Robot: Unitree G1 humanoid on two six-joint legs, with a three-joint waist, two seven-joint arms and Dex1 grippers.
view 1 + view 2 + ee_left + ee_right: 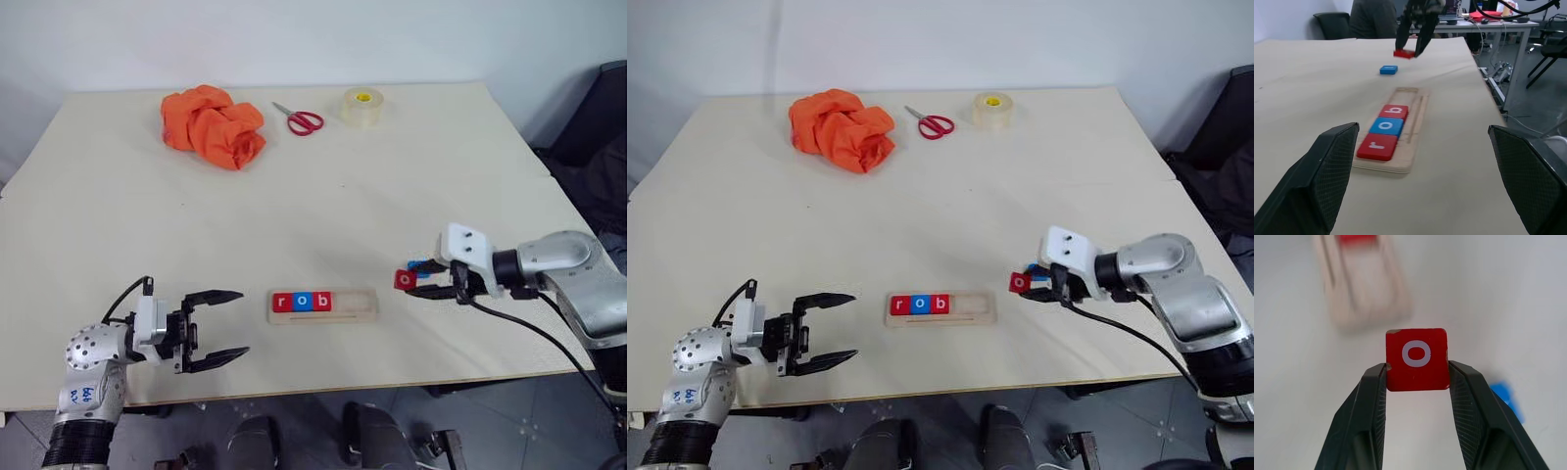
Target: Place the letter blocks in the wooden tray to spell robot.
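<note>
The wooden tray [324,305] lies near the table's front edge with three letter blocks in its left half: red r [282,303], blue o [302,302], red b [321,302]. My right gripper [415,284] hovers just right of the tray, shut on a red o block [1417,359] held above the table. A blue block [1388,70] lies on the table under that gripper; its letter is hidden. My left gripper [227,327] stands open to the left of the tray, holding nothing.
At the back of the table lie an orange cloth [212,125], red-handled scissors [299,119] and a roll of clear tape [361,106]. A dark chair [602,137] stands off the table's right side.
</note>
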